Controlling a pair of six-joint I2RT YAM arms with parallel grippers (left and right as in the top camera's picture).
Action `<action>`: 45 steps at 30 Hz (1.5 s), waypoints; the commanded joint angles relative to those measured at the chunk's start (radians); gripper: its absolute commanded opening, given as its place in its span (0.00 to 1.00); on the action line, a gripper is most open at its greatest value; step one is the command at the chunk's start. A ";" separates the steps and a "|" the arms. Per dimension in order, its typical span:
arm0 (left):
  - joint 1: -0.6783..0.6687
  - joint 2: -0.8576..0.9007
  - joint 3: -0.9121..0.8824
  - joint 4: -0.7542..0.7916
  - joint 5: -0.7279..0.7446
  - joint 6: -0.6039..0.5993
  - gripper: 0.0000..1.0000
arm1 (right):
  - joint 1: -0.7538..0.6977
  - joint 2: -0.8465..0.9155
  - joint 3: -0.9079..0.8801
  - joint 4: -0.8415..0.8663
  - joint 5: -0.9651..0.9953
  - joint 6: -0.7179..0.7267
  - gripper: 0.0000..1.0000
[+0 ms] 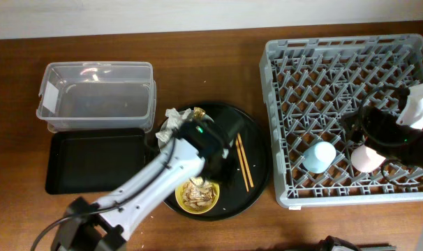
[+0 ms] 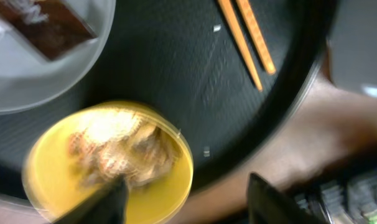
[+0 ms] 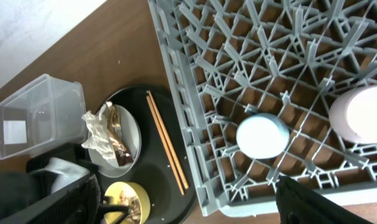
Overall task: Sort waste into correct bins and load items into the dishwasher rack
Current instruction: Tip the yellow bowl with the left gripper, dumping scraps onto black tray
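Overhead shows the blue cup (image 1: 320, 155) and pink cup (image 1: 366, 159) upside down in the rack (image 1: 281, 63), so I judge the loading partly done. My left claw (image 2: 187, 186) hangs spread above the yellow bowl (image 2: 107, 162), one finger over its rim, grasping nothing. Food scraps (image 2: 123, 149) sit inside the bowl. My right claw (image 3: 188, 186) is spread and empty over the rack. Next I'd pinch the bowl's rim squarely, then tip the scraps into a bin before racking it.

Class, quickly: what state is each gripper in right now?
Left gripper: open, holding nothing.
Right gripper: open, holding nothing.
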 commanded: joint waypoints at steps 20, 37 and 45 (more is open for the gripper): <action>-0.121 0.037 -0.173 0.195 -0.243 -0.182 0.00 | 0.000 0.018 0.005 -0.051 -0.017 -0.012 0.91; -0.124 0.086 -0.227 0.198 -0.267 -0.205 0.27 | 0.000 0.018 0.005 -0.050 -0.016 -0.012 0.90; -0.123 0.089 -0.212 0.187 -0.266 -0.170 0.00 | 0.000 0.018 0.005 -0.050 0.010 -0.012 0.90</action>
